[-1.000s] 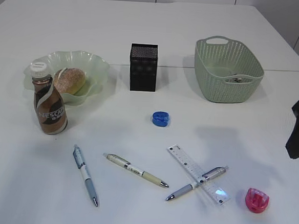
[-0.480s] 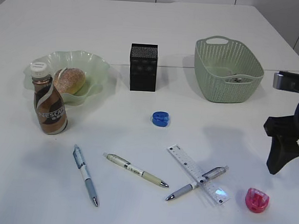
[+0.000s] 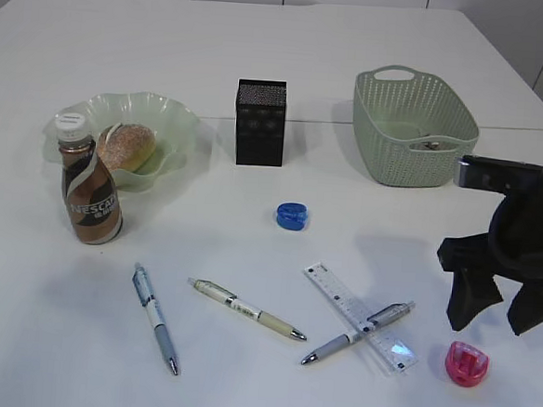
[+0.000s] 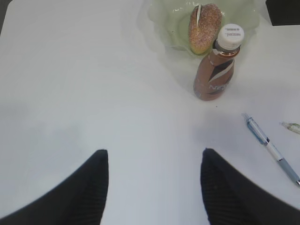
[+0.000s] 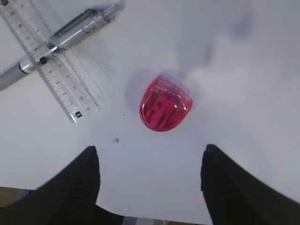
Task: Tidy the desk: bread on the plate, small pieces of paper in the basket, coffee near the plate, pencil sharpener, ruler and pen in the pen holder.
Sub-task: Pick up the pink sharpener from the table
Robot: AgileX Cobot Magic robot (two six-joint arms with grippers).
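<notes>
We hang our right gripper (image 5: 149, 180) with jaws spread and empty over the pink sharpener (image 5: 165, 105), near the ruler (image 5: 50, 70), likely lining up a grab for the sharpener. Left gripper (image 4: 153, 185) released over bare table (image 4: 70, 93).

Bread (image 3: 126, 146) on plate (image 3: 179, 123), coffee (image 3: 89, 196) in front (pen (image 3: 358, 332) across ruler (image 3: 336, 291))

Right claw (image 3: 494, 317) hangs tips-down, prongs spread and empty; left claw (image 4: 152, 187) (seen only by its wrist camera) likewise gapes.
</notes>
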